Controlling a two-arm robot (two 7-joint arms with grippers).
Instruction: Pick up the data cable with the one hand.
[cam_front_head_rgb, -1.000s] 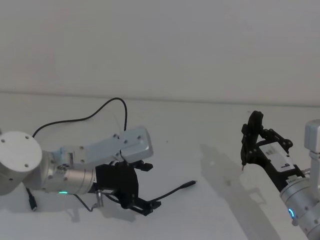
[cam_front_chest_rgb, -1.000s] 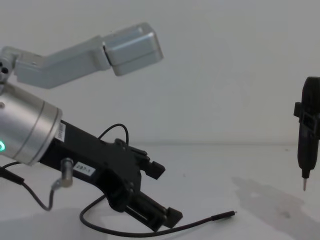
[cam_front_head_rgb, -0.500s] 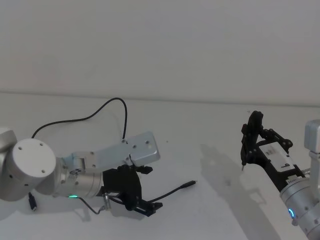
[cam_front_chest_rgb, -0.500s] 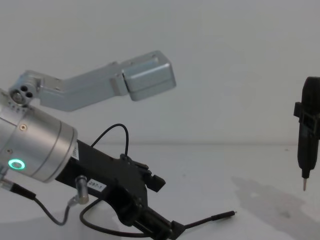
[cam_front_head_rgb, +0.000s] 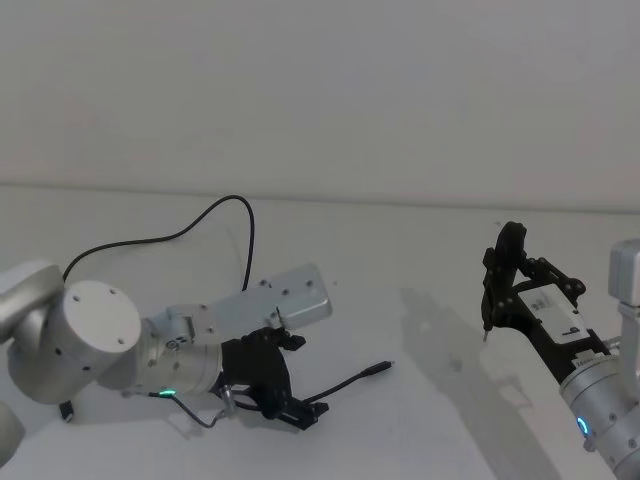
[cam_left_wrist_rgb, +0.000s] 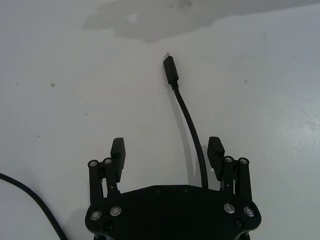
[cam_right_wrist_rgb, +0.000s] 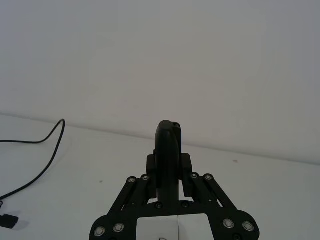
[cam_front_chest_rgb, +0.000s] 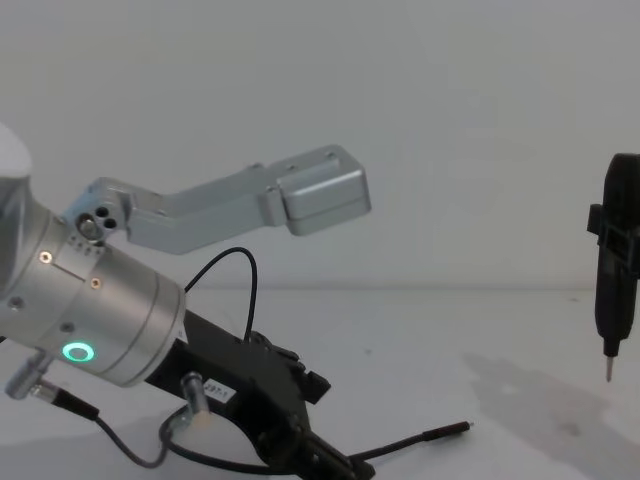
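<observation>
Lower and a touch farther forward than half a second ago, our left claw (cam_front_head_rgb: 300, 381) has come down close to the table (cam_front_head_rgb: 420, 270), and we read that descent as the set-up for the grasp. Its jaws are spread wide and pinch nothing yet. The left wrist view shows the data cable (cam_left_wrist_rgb: 187, 116) running between them, nearer one finger than the other and just beside it, though we cannot tell whether it touches. That straddle looks deliberate: with the cord already inside the gap, closing should be enough to trap it, and gripping back from the plug (cam_left_wrist_rgb: 170, 66) leaves the stiffer end free. The cable lies on the table with its plug pointing away from the claw toward the robot's right, while the rest of the cord curls off behind the left arm toward the back of the table. Our right claw (cam_front_head_rgb: 497, 292) hangs well apart on the right, above the table, jaws pressed onto a black pen-shaped tool (cam_front_head_rgb: 511, 243) with its tip pointing down — parked, we judge, so the left arm can work alone.
</observation>
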